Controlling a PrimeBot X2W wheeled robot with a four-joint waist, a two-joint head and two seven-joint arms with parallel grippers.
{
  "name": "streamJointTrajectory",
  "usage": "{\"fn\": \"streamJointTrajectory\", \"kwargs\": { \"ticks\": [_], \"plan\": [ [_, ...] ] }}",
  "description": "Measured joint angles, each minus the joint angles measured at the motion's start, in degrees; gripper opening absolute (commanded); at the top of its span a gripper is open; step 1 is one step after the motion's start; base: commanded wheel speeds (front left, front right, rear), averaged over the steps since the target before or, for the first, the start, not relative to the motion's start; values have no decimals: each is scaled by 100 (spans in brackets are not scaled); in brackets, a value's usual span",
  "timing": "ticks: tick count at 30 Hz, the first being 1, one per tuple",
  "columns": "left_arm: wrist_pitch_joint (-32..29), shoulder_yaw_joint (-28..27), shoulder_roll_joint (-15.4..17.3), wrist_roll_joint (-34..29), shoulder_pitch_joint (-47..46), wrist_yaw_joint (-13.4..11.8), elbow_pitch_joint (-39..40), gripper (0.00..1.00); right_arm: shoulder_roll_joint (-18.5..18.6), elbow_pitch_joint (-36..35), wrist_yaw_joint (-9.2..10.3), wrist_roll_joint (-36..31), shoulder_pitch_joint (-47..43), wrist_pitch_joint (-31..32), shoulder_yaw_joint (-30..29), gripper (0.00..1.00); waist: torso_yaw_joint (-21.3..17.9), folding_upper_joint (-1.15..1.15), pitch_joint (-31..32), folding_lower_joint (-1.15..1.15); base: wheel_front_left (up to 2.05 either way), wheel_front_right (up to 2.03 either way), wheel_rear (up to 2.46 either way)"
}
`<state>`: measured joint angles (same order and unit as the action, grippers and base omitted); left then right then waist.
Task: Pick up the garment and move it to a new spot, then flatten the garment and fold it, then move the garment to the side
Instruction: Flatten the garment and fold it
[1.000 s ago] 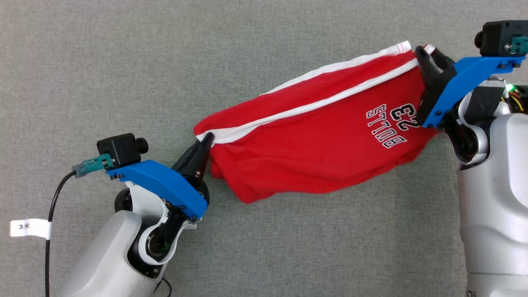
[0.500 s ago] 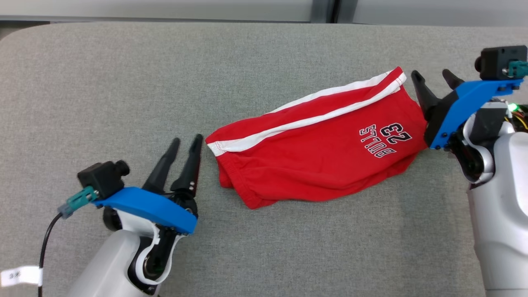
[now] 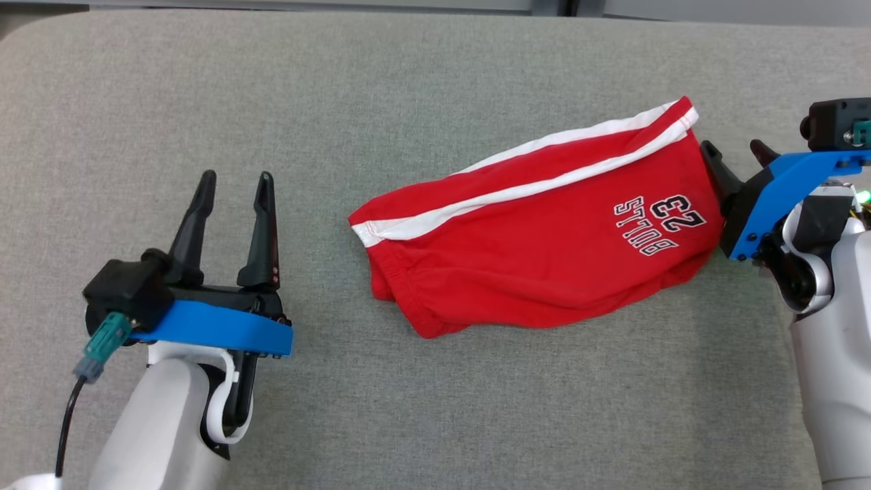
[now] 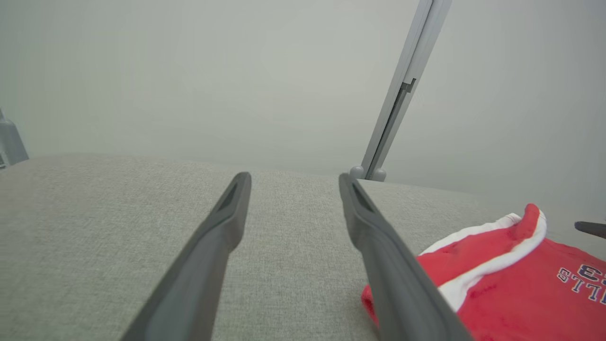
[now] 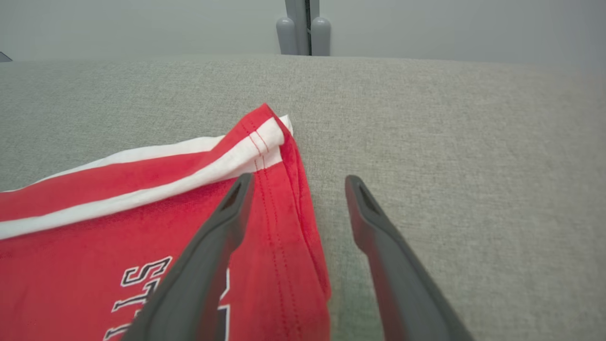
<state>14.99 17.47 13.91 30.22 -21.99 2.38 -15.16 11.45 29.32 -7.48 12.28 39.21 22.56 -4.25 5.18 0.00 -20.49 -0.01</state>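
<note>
The garment is a pair of red shorts with white stripes and "BULLS 23" lettering, lying folded and slanted on the grey padded table. My left gripper stands open well to the left of the shorts, touching nothing. In the left wrist view its fingers frame bare table, with the garment at the lower right. My right gripper is open beside the shorts' right hem. The right wrist view shows the hem of the garment lying between the spread fingers, ungripped.
The table's far edge runs along the top of the head view, with a rounded corner at the far left. A grey upright post stands behind the table. A cable hangs from my left wrist camera.
Both grippers have let go of the garment and opened. The shorts now rest on the table. My left arm has drawn back to the left, away from the waistband; the head camera has shifted.
</note>
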Motion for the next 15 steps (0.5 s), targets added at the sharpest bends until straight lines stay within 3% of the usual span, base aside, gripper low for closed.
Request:
{"fn": "streamJointTrajectory", "kwargs": {
  "ticks": [6, 15],
  "plan": [
    [0, -727, -534, -730, 257, 244, 305, 100, 37, 342, 0, -14, 279, 13, -43, 100, 116, 0, -268, 0, 0, 0, 0],
    [0, -1034, -880, -1084, 310, 472, 224, 100, 25, 971, 0, -259, 565, 354, -198, 100, 334, 0, -407, 1, 0, 0, 0]
  ]
}}
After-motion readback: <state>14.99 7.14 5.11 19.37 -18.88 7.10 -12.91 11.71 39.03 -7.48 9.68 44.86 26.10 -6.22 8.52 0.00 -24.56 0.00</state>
